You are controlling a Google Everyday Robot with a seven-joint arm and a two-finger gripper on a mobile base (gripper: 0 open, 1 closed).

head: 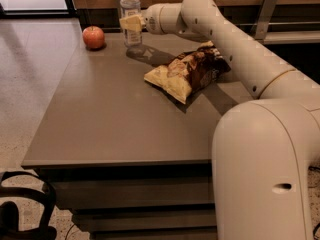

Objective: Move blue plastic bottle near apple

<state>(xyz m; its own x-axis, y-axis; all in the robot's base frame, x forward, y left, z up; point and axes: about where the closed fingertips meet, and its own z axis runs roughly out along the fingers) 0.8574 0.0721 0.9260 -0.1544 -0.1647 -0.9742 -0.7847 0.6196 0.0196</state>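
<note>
Blue plastic bottle: the blue plastic bottle (pixel 129 3) stands upright at the far edge of the worktop (pixel 115 119), its white cap on. The wall is clear, with a pale label round the middle.
Bottle contents: cannot be told through the clear plastic.
Bottle base: at worktop level, with a shadow just beside it. Whether it rests on the surface or sits a little above it cannot be told.
Hand: the hand (pixel 131 23) is at the bottle's midsection, its pale yellowish fingers closed around the label and gripping the bottle from the right side.
Arm: the white arm (pixel 235 49) reaches in from the near right, across the far right part of the worktop, to the bottle.
Apple: the apple (pixel 93 37), red-orange, sits on the far left part of the worktop. It is near the bottle, to its left, and not touching it.
Gap between bottle and apple: bare worktop only.
Chip bag: a brown-and-yellow chip bag (pixel 186 72) lies flat and crumpled, nearer the camera and to the right of the bottle. It lies under the arm's line and apart from both bottle and apple.
Chip bag contents: not visible.
Surroundings: a black chair (pixel 22 209) shows in part at the lower left, below the worktop's near edge. A speckled floor (pixel 25 84) lies to the left.
</note>
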